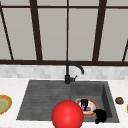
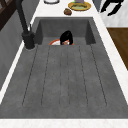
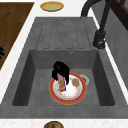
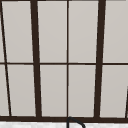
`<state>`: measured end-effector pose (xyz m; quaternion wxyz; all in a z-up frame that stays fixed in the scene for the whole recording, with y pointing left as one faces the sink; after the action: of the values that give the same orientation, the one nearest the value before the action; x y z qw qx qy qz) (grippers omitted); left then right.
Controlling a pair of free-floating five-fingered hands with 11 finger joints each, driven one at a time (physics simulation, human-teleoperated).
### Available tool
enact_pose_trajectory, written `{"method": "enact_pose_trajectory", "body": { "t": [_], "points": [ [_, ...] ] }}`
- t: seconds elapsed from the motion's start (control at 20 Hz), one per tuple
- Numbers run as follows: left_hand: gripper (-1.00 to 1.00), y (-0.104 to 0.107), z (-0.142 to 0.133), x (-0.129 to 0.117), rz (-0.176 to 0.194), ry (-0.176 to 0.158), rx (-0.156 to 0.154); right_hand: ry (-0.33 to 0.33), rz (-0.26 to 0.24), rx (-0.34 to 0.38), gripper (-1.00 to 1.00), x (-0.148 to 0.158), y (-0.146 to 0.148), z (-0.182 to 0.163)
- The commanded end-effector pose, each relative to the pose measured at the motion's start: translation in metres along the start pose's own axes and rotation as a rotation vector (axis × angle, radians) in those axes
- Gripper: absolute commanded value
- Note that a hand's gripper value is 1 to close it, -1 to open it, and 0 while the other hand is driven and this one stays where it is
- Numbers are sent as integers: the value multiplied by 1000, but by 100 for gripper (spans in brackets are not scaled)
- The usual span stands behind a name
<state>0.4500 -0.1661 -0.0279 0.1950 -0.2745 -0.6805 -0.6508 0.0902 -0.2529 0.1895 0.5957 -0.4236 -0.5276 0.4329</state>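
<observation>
A red-rimmed white plate [image 1: 92, 113] [image 3: 79, 93] lies in the sink basin [image 3: 40, 82]. My left hand [image 1: 84, 103] [image 3: 61, 70] [image 2: 66, 37] reaches down onto the plate, fingers curled round a slim multicoloured item [image 3: 61, 83] that stands on it. A small orange-brown piece [image 3: 75, 81] rests on the plate beside it. My right hand [image 1: 100, 116] [image 2: 111, 6] hangs in the air in front of the counter's edge, fingers spread and holding nothing. A big red ball [image 1: 67, 115] covers the sink's front edge in the front view.
A black tap [image 1: 68, 75] [image 3: 100, 37] stands behind the sink. The ribbed draining board [image 2: 65, 77] lies left of the basin. A yellow plate with a green centre [image 1: 3, 103] [image 3: 52, 6] sits on the left counter. A brown lump [image 1: 119, 100] [image 2: 67, 11] sits on the right counter.
</observation>
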Motion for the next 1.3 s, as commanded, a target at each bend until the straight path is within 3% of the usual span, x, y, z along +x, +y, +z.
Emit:
{"method": "enact_pose_trajectory", "body": {
  "t": [0.0,0.1,0.15,0.2,0.35,0.45,0.55,0.7,0.8,1.0,1.05,1.15,1.2,1.25],
  "points": [
    [100,-8,-15,4,-4,30,-8,0,0,0,0,0,0,0],
    [100,-8,-20,7,-16,45,-18,0,0,0,0,0,0,0],
    [-100,-7,-23,9,-21,47,-19,0,0,0,0,0,0,0],
    [-100,-1,-24,13,-24,109,-2,0,0,0,0,0,0,0],
    [-100,-10,-21,2,-79,105,15,0,0,0,0,0,0,0],
    [-100,-21,-23,-8,-85,104,10,0,0,0,0,0,0,0],
    [-100,-33,-36,-10,-50,105,-22,0,0,0,0,0,0,0],
    [-100,-44,-35,-17,-44,95,-15,0,0,0,0,0,0,0],
    [-100,-51,-36,-29,-48,88,-29,0,0,0,0,0,0,0],
    [-100,-34,-32,-42,-6,93,-28,0,0,0,0,0,0,0],
    [-100,-33,-33,-41,2,93,-28,0,0,0,0,0,0,0],
    [-100,-41,-46,-29,-29,102,-34,0,0,0,0,0,0,0],
    [-100,-46,-50,-15,-26,103,-48,0,0,0,0,0,0,0],
    [-100,-47,-44,-12,3,86,-44,0,0,0,0,0,0,0]
  ]
}}
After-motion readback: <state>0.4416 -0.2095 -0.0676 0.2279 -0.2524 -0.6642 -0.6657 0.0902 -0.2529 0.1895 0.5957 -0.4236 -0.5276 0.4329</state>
